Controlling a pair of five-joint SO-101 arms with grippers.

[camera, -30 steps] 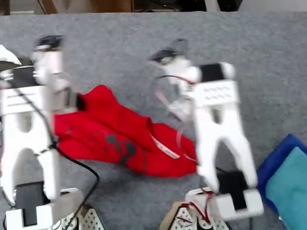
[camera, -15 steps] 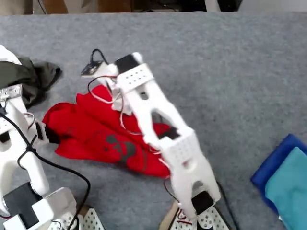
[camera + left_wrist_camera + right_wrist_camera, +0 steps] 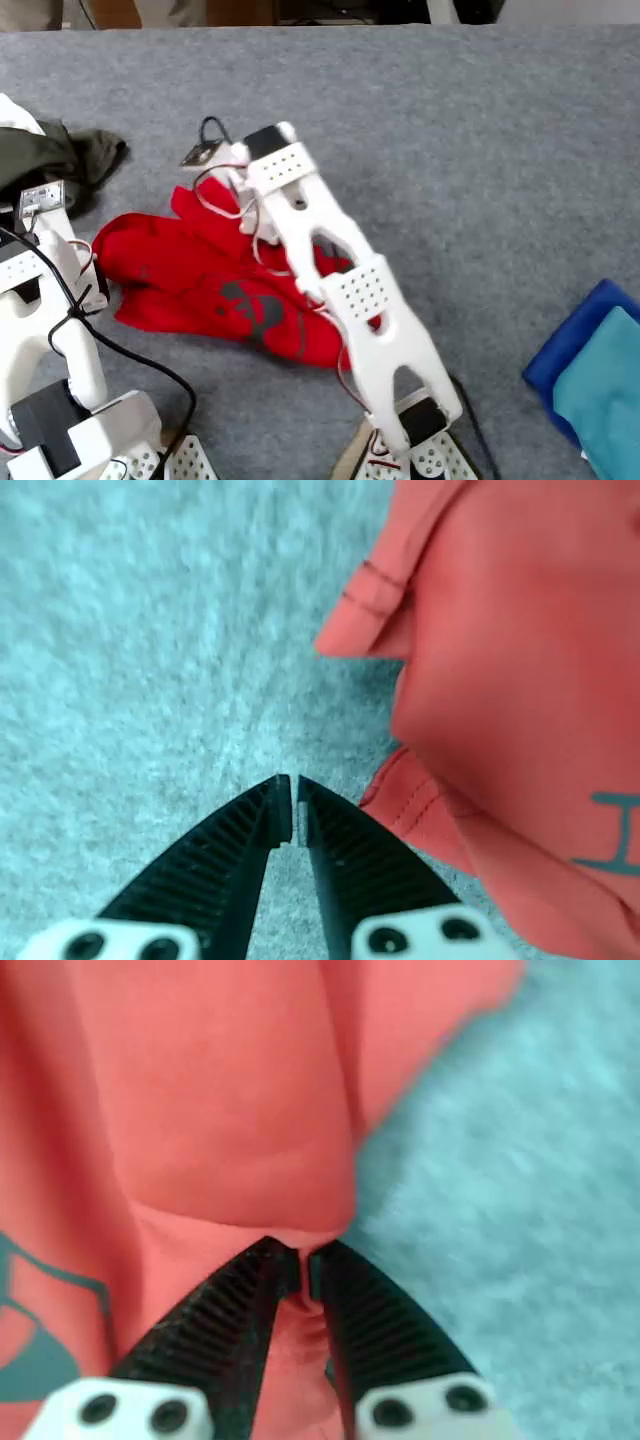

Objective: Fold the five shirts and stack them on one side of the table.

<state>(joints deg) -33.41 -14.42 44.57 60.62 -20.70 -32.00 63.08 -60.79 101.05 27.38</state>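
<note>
A red shirt (image 3: 215, 285) with a dark print lies crumpled on the grey table (image 3: 470, 150), left of centre. My right gripper (image 3: 302, 1260) is over the shirt's far edge, shut on a fold of the red cloth (image 3: 240, 1120). In the high view the right arm (image 3: 330, 270) stretches diagonally across the shirt. My left gripper (image 3: 296, 808) is shut with nothing in it, low over bare carpet just beside the shirt's (image 3: 520, 680) near-left hem. In the high view the left gripper (image 3: 98, 283) sits at the shirt's left edge.
A dark olive shirt (image 3: 55, 160) lies bunched at the far left with a bit of white cloth (image 3: 12, 110) behind it. Folded blue (image 3: 565, 350) and teal (image 3: 605, 390) shirts sit at the near right edge.
The right arm swung from the right side across to the middle of the shirt's far edge and lowered onto it. The left arm drew back toward the near-left edge. The shirt flattened and shifted slightly.
</note>
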